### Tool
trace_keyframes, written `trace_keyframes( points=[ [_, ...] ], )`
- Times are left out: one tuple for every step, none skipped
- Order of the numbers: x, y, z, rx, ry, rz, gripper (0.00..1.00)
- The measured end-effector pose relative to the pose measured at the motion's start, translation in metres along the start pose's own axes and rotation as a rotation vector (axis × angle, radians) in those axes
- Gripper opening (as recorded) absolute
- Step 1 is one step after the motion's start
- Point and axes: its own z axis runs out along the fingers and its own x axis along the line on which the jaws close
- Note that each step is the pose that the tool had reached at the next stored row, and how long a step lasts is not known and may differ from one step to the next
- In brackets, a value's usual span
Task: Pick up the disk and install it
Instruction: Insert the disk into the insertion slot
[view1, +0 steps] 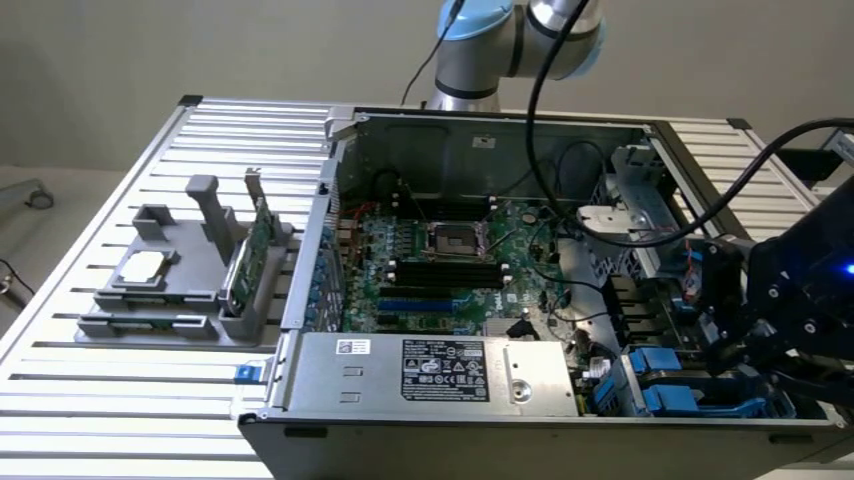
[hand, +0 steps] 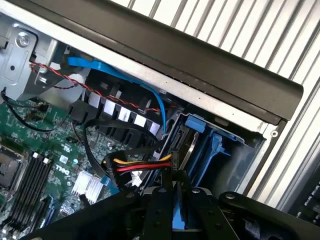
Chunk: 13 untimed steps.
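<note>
My gripper (hand: 181, 192) hangs over the drive bays in the corner of the open computer case (view1: 481, 125), at the exterior view's lower right. Its black fingers (hand: 159, 210) are shut on the black connector at the end of the red, yellow and black cables. The disk's metal face and label are hidden. Just beyond the fingertips, blue drive (hand: 192, 142) carriers sit in their bay. In the exterior view the dark gripper body (view1: 801, 300) covers the bay area beside the blue carriers (view1: 663, 380).
Red, yellow and black cables (hand: 140, 165) and a blue cable (hand: 125, 75) run close to the bays. The motherboard (view1: 441, 260) and power supply (view1: 441, 370) fill the case. A grey holder (view1: 174, 290) with a chip and a green card stands at the exterior view's left.
</note>
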Motion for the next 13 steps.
trace_keyframes(
  points=[
    [0.000, 0.0001, 0.0005, 0.0031, -0.0097, 0.000, 0.16],
    [0.001, 0.0002, 0.0009, 0.0052, -0.0187, 0.000, 0.16],
    [0.002, 0.0006, 0.0009, 0.0080, -0.0259, 0.000, 0.16],
    [0.002, 0.0006, 0.0010, 0.0094, -0.0292, 0.001, 0.16],
    [0.003, 0.0007, 0.0010, 0.0096, -0.0299, 0.003, 0.16],
    [0.003, 0.0007, 0.0008, 0.0094, -0.0301, 0.006, 0.16],
    [0.003, 0.0006, 0.0003, 0.0092, -0.0304, 0.010, 0.16],
    [0.003, 0.0006, -0.0007, 0.0089, -0.0306, 0.014, 0.16],
    [0.003, 0.0005, -0.0023, 0.0085, -0.0305, 0.019, 0.16],
    [0.004, 0.0004, -0.0048, 0.0081, -0.0305, 0.023, 0.16],
    [0.004, 0.0003, -0.0079, 0.0078, -0.0306, 0.028, 0.16],
    [0.004, 0.0004, -0.0105, 0.0072, -0.0307, 0.035, 0.16],
    [0.004, 0.0005, -0.0130, 0.0065, -0.0308, 0.043, 0.16]
  ],
)
